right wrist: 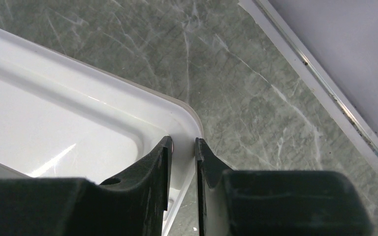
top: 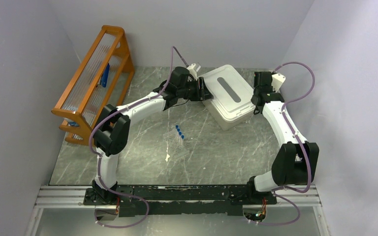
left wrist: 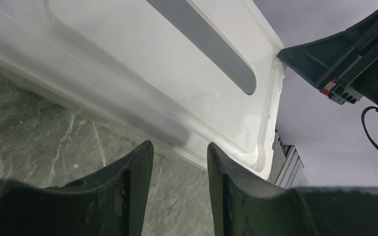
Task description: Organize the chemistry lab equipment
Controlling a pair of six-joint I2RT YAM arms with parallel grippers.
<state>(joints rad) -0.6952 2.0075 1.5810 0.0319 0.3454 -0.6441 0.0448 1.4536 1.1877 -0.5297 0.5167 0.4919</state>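
Equipment of the task lies loose at mid-bench (top: 216, 152): nearest the arm bases a small white piece (top: 168, 158), then the clear thin tubes (top: 176, 143), then the tiny blue-capped pieces (top: 178, 131) in a short row just beyond them. None of these items is held or touched; both arms reach past them to the far side.

Farther back stands the white box (top: 221, 115), set askew and covered by its lid (top: 229, 91). The left end effector (left wrist: 179, 147) is at the box's left edge, jaws part-spread with nothing between them and the lid edge just ahead of the tips. The right end effector (right wrist: 183, 142) straddles the lid rim at the near right corner, one finger inside the rim and one outside, standing close together; whether they bear on the rim cannot be told.

Judgement: placing an arm at each side suits lifting the lid evenly, so the box can receive the loose items.

At far left the orange rack (top: 91, 83) carries a blue item (top: 105, 74).
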